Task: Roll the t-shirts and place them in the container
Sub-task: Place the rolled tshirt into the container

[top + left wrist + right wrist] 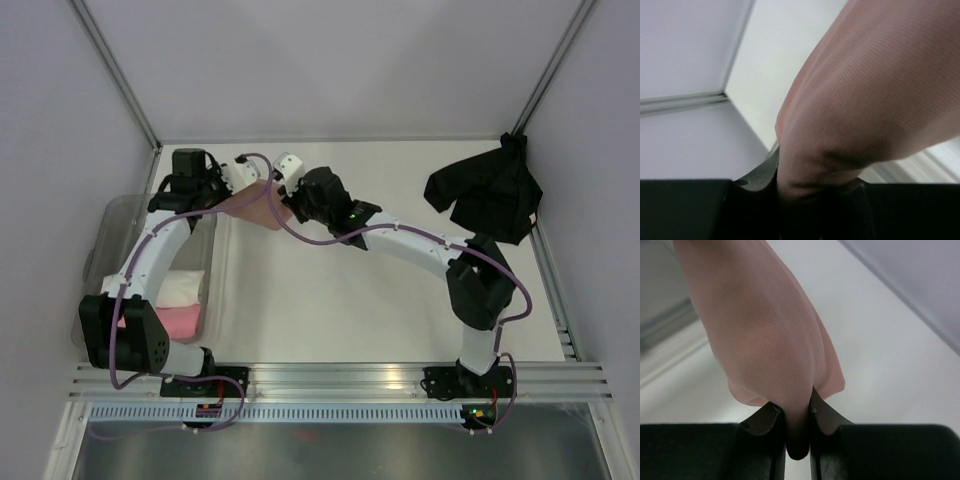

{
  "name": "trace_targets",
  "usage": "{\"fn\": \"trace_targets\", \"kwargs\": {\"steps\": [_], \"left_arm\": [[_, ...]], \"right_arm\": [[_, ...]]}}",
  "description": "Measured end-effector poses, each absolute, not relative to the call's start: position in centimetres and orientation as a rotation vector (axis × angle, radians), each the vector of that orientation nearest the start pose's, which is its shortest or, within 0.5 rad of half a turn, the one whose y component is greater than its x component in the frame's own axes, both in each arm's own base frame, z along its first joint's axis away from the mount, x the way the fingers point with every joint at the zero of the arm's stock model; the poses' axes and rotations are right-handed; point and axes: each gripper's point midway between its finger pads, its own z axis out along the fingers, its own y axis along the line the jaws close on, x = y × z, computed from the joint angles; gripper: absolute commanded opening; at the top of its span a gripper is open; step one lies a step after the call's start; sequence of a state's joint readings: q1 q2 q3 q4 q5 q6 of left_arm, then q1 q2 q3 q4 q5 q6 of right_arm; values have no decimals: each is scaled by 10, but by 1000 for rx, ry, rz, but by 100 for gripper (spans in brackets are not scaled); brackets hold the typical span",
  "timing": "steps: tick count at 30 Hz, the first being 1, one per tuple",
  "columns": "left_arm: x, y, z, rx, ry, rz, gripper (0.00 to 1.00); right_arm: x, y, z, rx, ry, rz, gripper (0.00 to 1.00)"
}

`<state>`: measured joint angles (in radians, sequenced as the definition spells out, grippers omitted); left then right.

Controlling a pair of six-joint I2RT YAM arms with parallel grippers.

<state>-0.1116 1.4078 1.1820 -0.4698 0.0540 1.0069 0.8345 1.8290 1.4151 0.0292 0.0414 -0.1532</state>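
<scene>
Though pale-walled, white table point(340, 300).

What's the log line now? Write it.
left gripper: shut on salmon-pink cloth t-shirt | right gripper: shut on it too | black cloth t-shirt: crumpled, far right

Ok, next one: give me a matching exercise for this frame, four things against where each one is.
Things:
1. salmon-pink t-shirt
2. black t-shirt
3. bright-pink roll
4. plastic bin

Places:
A. crumpled at the far right corner of the table
B. pinched by the left gripper and the right gripper
C. lying inside the bin
D. standing along the table's left side

Pairs: 1-B, 2-A, 3-C, 4-D
</scene>
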Motion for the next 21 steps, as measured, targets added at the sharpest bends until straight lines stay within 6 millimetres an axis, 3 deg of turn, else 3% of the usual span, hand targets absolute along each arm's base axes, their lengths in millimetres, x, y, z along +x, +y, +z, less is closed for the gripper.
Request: {"fn": "trace_targets", "kwargs": {"steps": [5,8,14,21], "left_arm": [[423,43,234,1071,1928,553,2],[419,83,239,983,1959,629,2],[390,151,226,842,2049,752,2],[368,200,198,777,2118,789,2]], "right_arm": [[402,465,232,-865,1645,420,0],[405,509,235,-862,1603,437,0],[394,574,208,-879,1568,457,0],[385,624,175,-921,1493,430,0]]}}
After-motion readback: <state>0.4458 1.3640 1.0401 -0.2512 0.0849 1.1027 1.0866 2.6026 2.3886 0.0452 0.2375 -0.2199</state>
